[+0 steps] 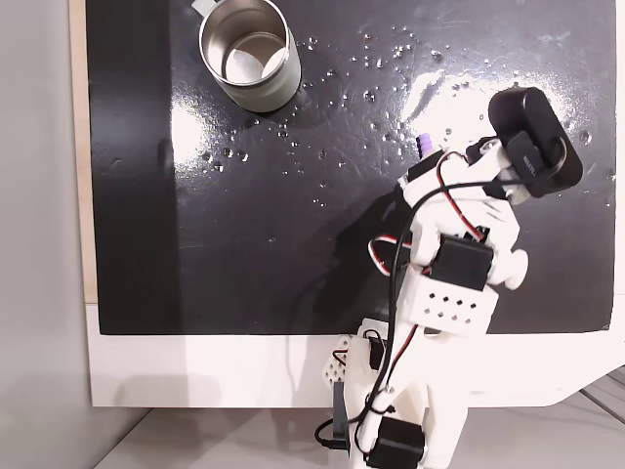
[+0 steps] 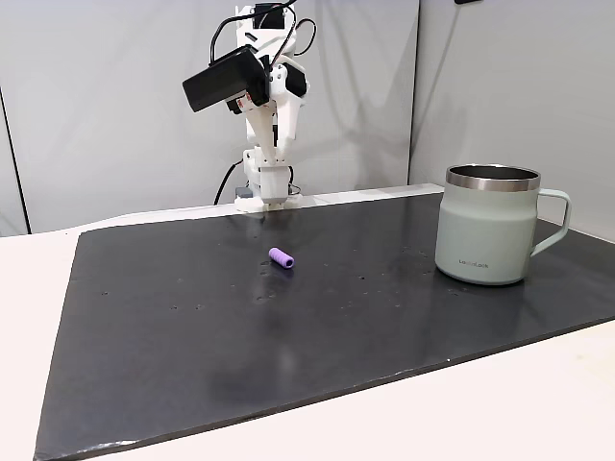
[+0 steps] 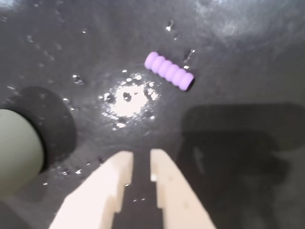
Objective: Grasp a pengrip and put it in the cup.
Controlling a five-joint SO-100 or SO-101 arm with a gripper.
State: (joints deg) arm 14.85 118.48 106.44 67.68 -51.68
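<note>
From my remote station I inspected 3 views, reading each from left to right.

In the fixed view from above, the cup (image 1: pixel 249 51) stood upright at the upper left of the black mat (image 1: pixel 293 215), its shiny inside showing nothing in it. Water droplets (image 1: pixel 376 59) were scattered across the mat to its right. Further right, the pen grip (image 1: pixel 426 144) lay on the mat, partly hidden by the white arm (image 1: pixel 459 264), well apart from the cup.

In the fixed view from the side, the arm (image 2: pixel 264 115) stood raised at the far edge of the mat (image 2: pixel 192 327). The pen grip (image 2: pixel 281 258) lay on its side near the middle of the mat, in front of the arm's base. The cup (image 2: pixel 488 227) stood at the right, handle pointing right, well apart from the pen grip.

In the wrist view, the cup's pale wall (image 3: pixel 16 148) showed at the left edge. The gripper (image 3: pixel 141 164) entered from the bottom, its 2 white fingers (image 3: pixel 116 179) a narrow gap apart and clasping nothing. The pen grip (image 3: pixel 169 71) lay tilted on the mat above and slightly right of the fingertips, clear of both. The picture was somewhat blurred.
</note>
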